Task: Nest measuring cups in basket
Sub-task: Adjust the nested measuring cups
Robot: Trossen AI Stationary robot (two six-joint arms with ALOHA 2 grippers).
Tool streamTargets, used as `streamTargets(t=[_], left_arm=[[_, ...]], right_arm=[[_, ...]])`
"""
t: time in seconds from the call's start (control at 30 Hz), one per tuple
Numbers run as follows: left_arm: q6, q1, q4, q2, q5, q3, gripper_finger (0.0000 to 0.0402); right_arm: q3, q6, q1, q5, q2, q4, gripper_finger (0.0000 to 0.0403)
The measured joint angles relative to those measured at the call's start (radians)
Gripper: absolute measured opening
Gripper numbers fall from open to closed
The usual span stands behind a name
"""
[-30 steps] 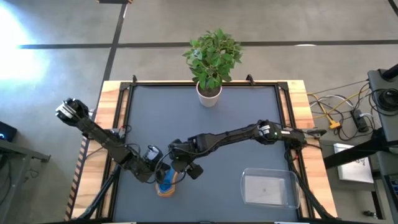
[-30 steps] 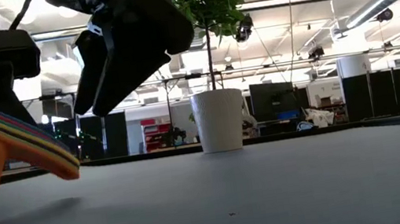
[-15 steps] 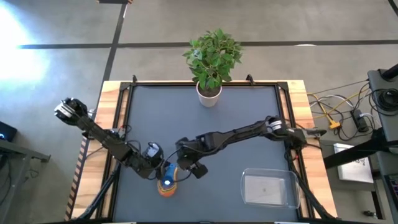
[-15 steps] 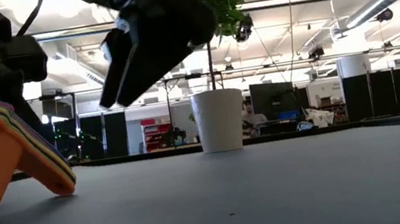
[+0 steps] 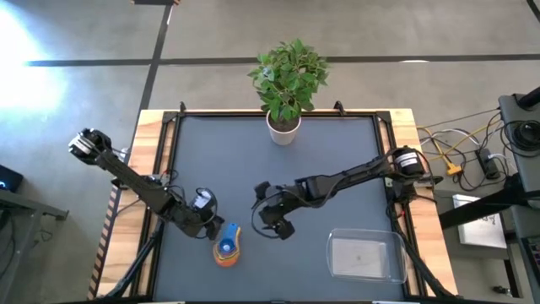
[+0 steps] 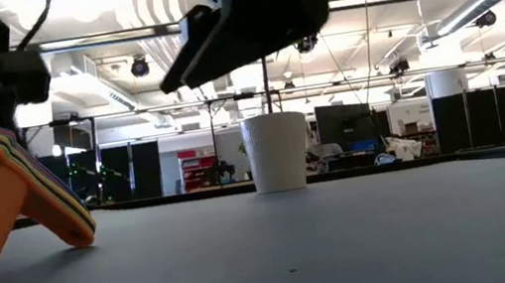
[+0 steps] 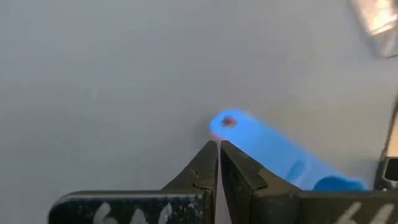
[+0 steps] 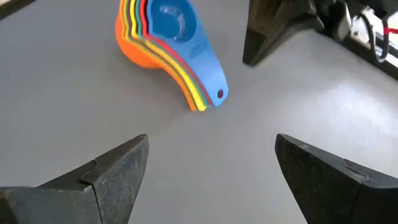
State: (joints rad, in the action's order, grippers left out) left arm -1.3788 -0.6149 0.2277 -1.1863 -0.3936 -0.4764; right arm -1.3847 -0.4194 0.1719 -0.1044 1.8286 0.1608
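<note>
- The measuring cups [image 5: 225,249] sit nested in one stack on the table [image 5: 337,152], orange outermost and blue innermost, handles fanned together.
- The left gripper [image 5: 214,228] is clenched on nothing, its tips just beside the blue handle's end.
- The right gripper [image 5: 274,221] is released, jaws wide, empty, near the stack.
- The basket [image 5: 364,256] lies well apart from the right gripper, nothing in it.

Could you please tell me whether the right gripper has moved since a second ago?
Yes. In the high view the open right gripper has drawn away from the nested measuring cups, toward the basket side of the table.
</note>
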Motion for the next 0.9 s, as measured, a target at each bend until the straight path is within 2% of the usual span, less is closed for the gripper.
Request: streamTargets(t=[0.13, 0.27, 0.37, 0.63, 0.9], left_arm=[[-0.075, 0.001, -0.006, -0.028, 0.089, 0.000, 0.0001], [-0.080, 0.001, -0.078, -0.106, 0.156, -0.028, 0.0001], [-0.069, 0.004, -0.072, -0.177, 0.190, -0.073, 0.0001], [0.074, 0.030, -0.076, -0.318, 0.202, -0.187, 0.0001], [0.303, 0.066, -0.069, -0.343, 0.197, -0.284, 0.0001]], right_arm=[[0.025, 0.001, 0.000, 0.000, 0.000, -0.005, 0.0341], [0.033, 0.000, 0.000, 0.000, 0.002, -0.011, 0.0341], [0.038, 0.000, 0.000, 0.000, 0.002, -0.011, 0.0341], [0.039, 0.005, 0.000, -0.003, 0.002, -0.022, 0.0341], [0.037, 0.018, 0.003, -0.046, 0.001, -0.028, 0.0341]])
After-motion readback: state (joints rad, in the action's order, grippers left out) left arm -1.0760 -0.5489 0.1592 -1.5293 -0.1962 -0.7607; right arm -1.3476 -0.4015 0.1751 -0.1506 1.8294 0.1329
